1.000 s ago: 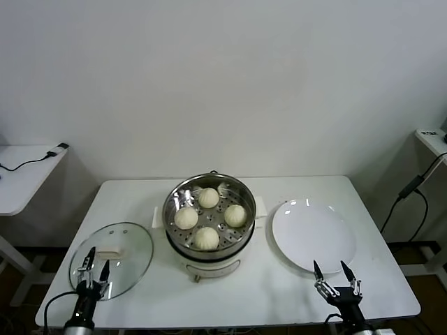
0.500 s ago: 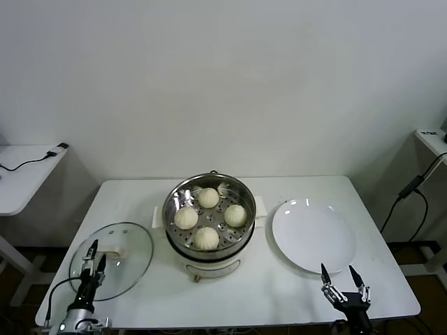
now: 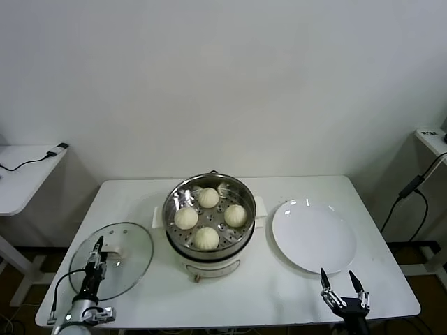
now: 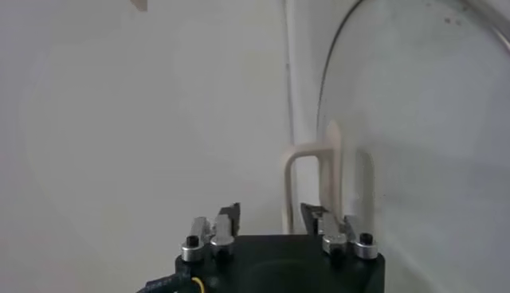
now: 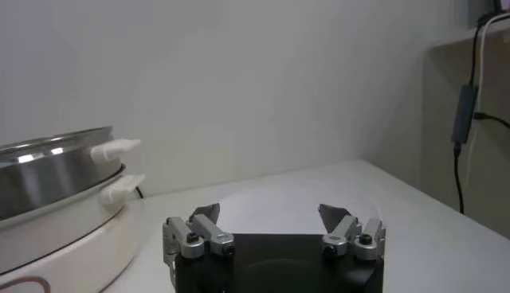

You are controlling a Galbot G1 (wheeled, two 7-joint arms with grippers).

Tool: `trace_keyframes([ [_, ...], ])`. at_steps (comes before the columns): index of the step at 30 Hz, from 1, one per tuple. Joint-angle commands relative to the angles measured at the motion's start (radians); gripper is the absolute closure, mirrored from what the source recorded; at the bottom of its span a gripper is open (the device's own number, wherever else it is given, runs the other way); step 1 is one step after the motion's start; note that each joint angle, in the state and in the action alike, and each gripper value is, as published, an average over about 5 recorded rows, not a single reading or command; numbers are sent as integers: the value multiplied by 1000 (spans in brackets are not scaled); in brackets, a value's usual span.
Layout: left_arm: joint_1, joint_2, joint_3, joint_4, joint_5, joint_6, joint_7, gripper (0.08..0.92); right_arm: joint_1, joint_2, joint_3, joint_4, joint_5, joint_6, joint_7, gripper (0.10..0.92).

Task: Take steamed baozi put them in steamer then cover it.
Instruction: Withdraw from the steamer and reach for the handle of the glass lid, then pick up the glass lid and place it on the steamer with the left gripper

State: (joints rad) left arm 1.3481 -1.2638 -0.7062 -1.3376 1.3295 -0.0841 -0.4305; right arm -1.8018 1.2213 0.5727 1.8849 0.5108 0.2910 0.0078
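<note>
Four baozi [image 3: 208,216] sit in the steamer [image 3: 209,246]; the left gripper [image 3: 95,257] is part-way spread over the glass lid [image 3: 129,250]; the right gripper [image 3: 342,286] is spread wide near the plate [image 3: 313,236].

The four buns [image 3: 207,217] are creamy white. The steamer [image 3: 209,209] is shiny silver, its tray dotted with little holes, on a white base. The plate [image 3: 312,236] is white. The lid [image 3: 122,255] is see-through glass with a silver rim. The table [image 3: 279,293] is white.
</note>
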Motion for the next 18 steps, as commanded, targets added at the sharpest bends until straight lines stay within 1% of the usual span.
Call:
trace_keyframes([
  [1,-19,-1,2,14,7,9,26,495,-6,6,-4,-1,-8,5,2,203],
  [6,-8,5,-5,1,2,10,29,633,-5,2,-4,4,-11,2,4,203],
  [9,10,9,-12,-48,-27,11,42,720,-4,-3,0,9,-14,-8,8,203],
  [11,28,14,-20,-122,-69,21,71,780,-2,-3,3,13,-23,-18,13,203],
  [14,59,33,-34,-263,-150,46,146,846,5,-1,10,20,-39,-39,26,203],
  [18,96,95,-59,-460,-271,111,284,861,14,4,24,28,-80,-78,51,203],
])
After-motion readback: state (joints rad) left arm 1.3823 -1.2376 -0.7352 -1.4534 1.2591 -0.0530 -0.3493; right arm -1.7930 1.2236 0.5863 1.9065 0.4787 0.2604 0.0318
